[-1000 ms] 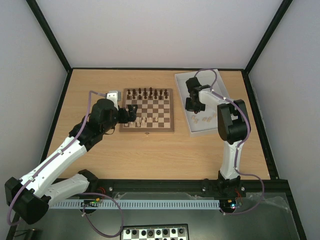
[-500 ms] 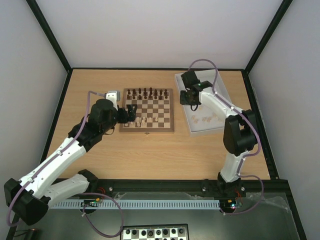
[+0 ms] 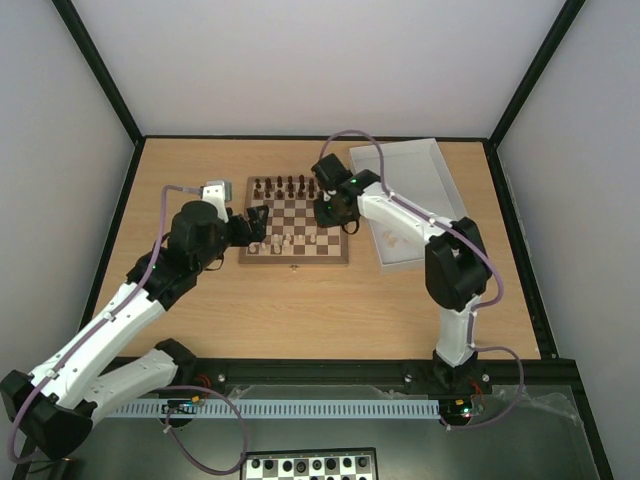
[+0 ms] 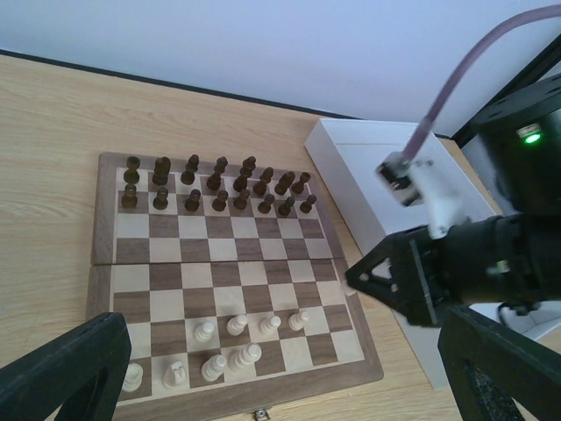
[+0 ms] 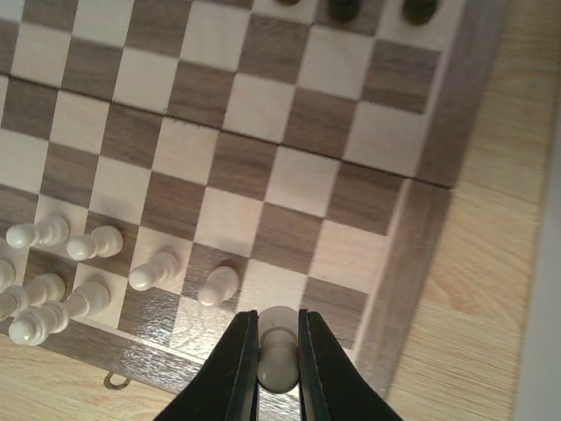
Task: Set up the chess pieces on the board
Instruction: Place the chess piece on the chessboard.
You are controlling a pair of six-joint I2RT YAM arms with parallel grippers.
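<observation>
Over the near right part of the board (image 3: pixel 296 259), your right gripper (image 5: pixel 278 317) has its jaws closed on one pale piece (image 5: pixel 279 370), pinched upright between the two black fingers (image 5: pixel 248 351). In the right wrist view it sits above the near rows, just beside the last pale pawn (image 5: pixel 219 285). Its base does not touch the wood.

The chess pieces (image 4: pixel 237 326) already on the board stand in the two rows nearest you: four in a line on the second row and a looser bunch in front of them, toward the left half. A couple of the bunch crowd together on neighbouring squares. Dark pieces (image 4: pixel 219 184) fill the two far rows.

Your left gripper (image 4: pixel 280 351) hangs at the board's left edge with its jaws spread wide and nothing between them. Only the two black fingertips (image 4: pixel 61 373) show at the bottom corners of the left wrist view.

The white tray (image 3: pixel 410 165) lies just right of the board on the table (image 3: pixel 300 300). Your right arm (image 4: pixel 491 263) reaches across it, and a green light (image 4: pixel 529 136) glows on the arm's housing. A black-and-white board (image 3: pixel 310 466) sits below the arm bases. Any markings on it are too small to read.
</observation>
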